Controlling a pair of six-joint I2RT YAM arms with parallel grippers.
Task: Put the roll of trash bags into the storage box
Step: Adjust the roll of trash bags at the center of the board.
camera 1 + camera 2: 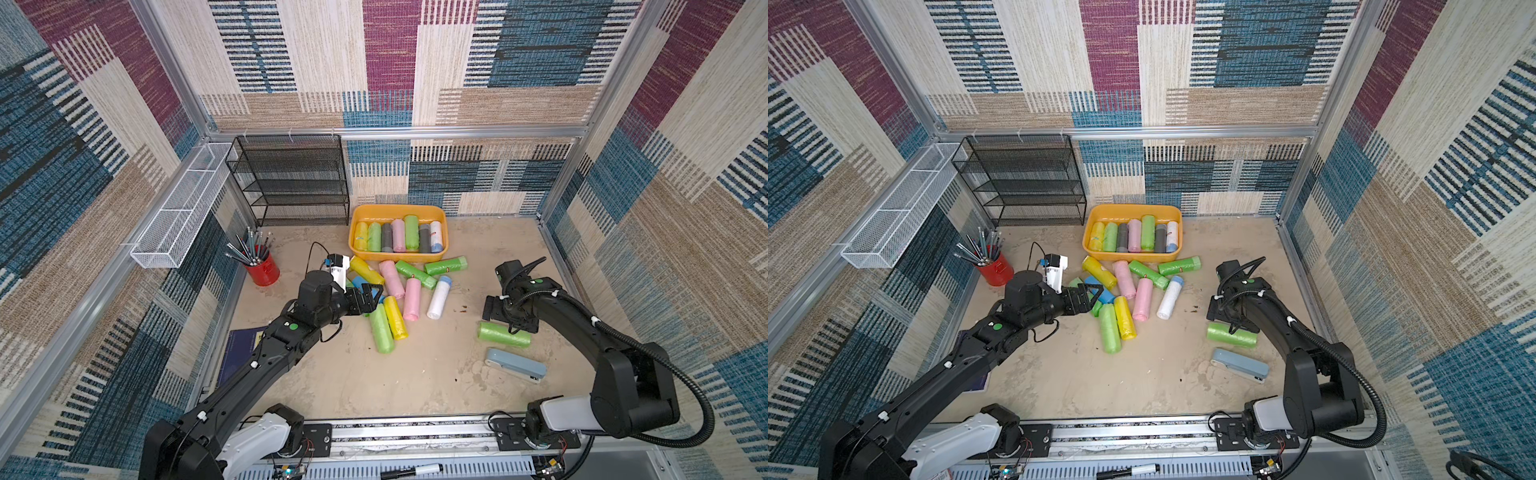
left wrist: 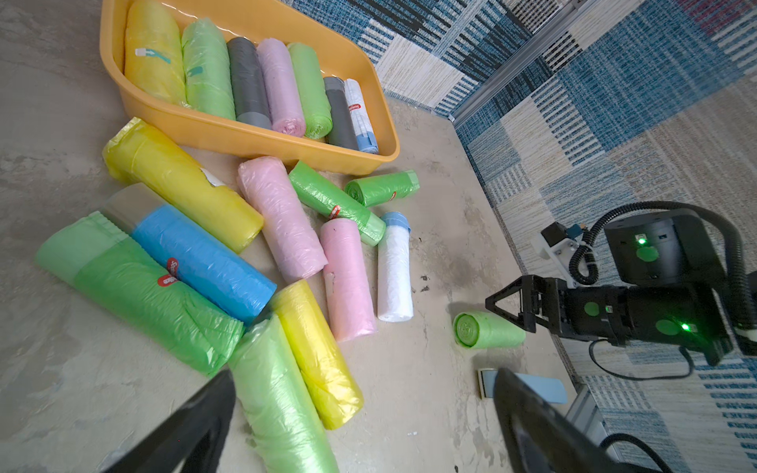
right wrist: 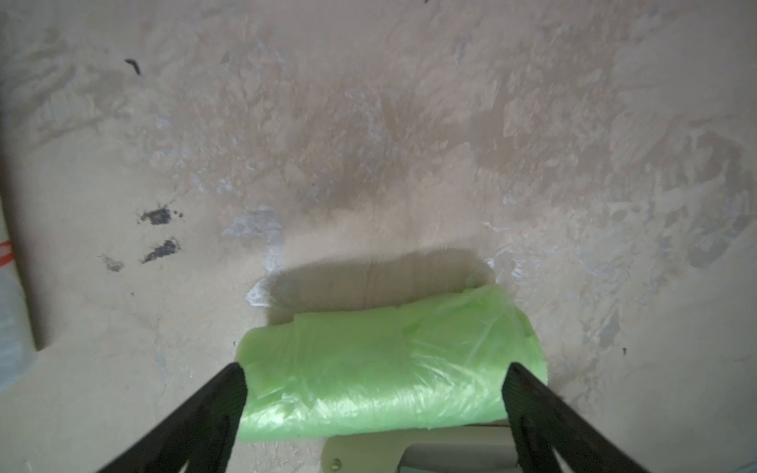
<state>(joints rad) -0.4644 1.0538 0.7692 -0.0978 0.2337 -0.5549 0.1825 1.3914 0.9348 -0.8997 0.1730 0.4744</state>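
Note:
The orange-yellow storage box stands at the back of the table with several rolls lying side by side in it. In front of it is a loose pile of trash bag rolls in yellow, pink, green, blue and white. One green roll lies apart on the right. My right gripper hangs open just over it, a finger at each end of the roll. My left gripper is open and holds nothing at the pile's left edge.
A grey-blue stapler lies just in front of the lone green roll. On the left stands a red cup of pencils. A black mesh rack and a white wire basket are at the back left. A dark notebook lies under the left arm.

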